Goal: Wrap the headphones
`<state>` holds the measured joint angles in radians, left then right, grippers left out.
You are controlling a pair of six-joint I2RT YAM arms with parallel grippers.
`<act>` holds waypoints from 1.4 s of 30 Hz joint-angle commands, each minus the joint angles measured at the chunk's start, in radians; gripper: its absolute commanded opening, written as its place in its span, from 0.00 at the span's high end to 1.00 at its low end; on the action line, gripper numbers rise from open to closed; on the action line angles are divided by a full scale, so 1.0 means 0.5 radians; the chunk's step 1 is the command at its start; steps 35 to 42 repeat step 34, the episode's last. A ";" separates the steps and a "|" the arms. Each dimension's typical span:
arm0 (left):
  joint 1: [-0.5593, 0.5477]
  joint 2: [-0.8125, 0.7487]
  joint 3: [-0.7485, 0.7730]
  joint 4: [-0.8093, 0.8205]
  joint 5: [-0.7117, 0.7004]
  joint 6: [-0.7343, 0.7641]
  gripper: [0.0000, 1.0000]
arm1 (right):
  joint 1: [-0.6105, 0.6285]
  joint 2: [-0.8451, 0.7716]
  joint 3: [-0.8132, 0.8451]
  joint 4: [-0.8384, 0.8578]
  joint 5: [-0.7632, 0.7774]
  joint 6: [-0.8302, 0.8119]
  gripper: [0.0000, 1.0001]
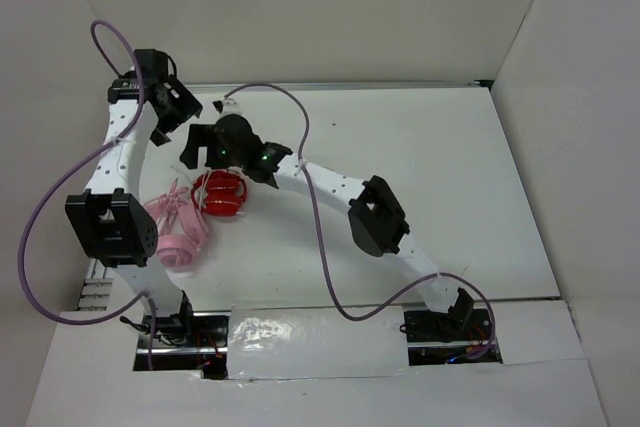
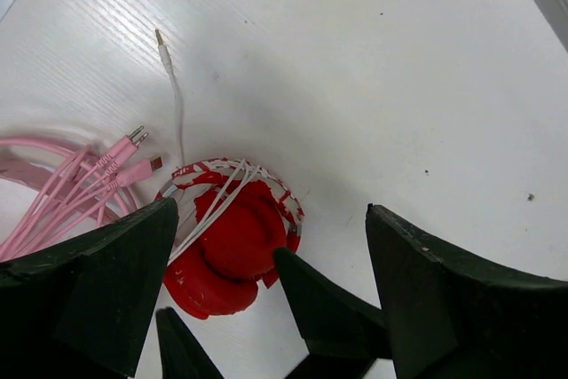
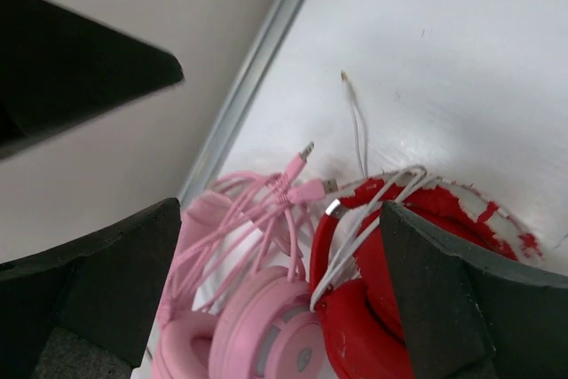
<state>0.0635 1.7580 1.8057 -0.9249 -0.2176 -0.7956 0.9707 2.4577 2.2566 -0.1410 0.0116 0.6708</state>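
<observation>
Both my hands hang spread wide over the red headphones (image 2: 232, 246). My left hand (image 2: 271, 210) gapes with nothing between its fingers, and my right hand (image 3: 280, 210) is just as wide and just as bare. The headphones lie on the white bench (image 2: 399, 59), with several turns of their white cable (image 2: 219, 204) already crossing the cups. A loose tail runs off the far side of the headphones, away from my bases, and ends in its plug (image 2: 160, 38), flat on the bench. Just beside the headphones, on my left, sits a pale pink set (image 3: 257, 330). Its pink cables (image 2: 84, 184) and their plugs almost touch the red rim.

The step in hand, as I judge it, is to bring in that tail. I would pinch the white cable close to the headphones rather than at the plug, and steady the cups with the other hand. I would keep the pull light so the wound turns do not slip, and stay off the pink leads.

No brand, label or writing can be read anywhere.
</observation>
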 commanded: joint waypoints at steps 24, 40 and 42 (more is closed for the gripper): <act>-1.262 -1.436 -1.286 0.442 0.518 -0.019 0.01 | -0.499 -3.180 -2.844 -0.574 1.246 0.091 0.00; -1.465 -1.555 -1.329 0.573 0.518 -0.029 0.01 | -0.481 -4.031 -3.145 -0.565 1.385 0.039 0.00; -1.465 -1.555 -1.329 0.573 0.518 -0.029 0.01 | -0.481 -4.031 -3.145 -0.565 1.385 0.039 0.00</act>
